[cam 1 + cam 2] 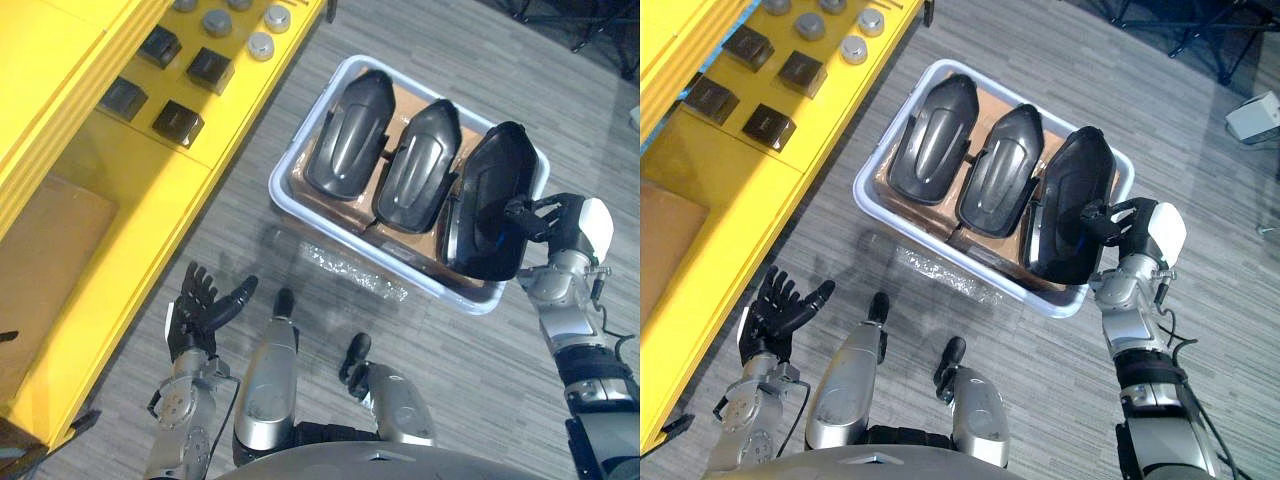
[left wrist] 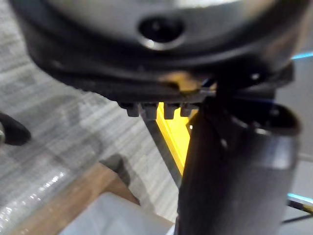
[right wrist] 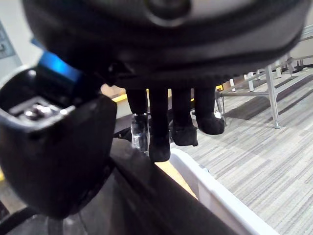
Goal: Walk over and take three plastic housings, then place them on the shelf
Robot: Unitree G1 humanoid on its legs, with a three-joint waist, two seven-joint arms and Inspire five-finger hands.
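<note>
Three black plastic housings lie side by side in a white bin (image 1: 283, 190) on the floor: the left one (image 1: 350, 135), the middle one (image 1: 418, 165) and the right one (image 1: 488, 200). The right housing is tipped up on its edge above the bin's near right corner. My right hand (image 1: 562, 226) is shut on its rim; the right wrist view has the fingers (image 3: 159, 128) hooked over the housing (image 3: 146, 196) and the thumb pressing the near side. Low down beside the yellow shelf (image 1: 150, 185), my left hand (image 1: 195, 315) is open and holds nothing.
The yellow shelf runs along the left, carrying black square blocks (image 1: 178, 122) and grey round discs (image 1: 260, 45). A brown cardboard sheet (image 1: 40, 260) lies on its lower level. Clear plastic film (image 1: 350, 270) lies on the grey floor in front of the bin.
</note>
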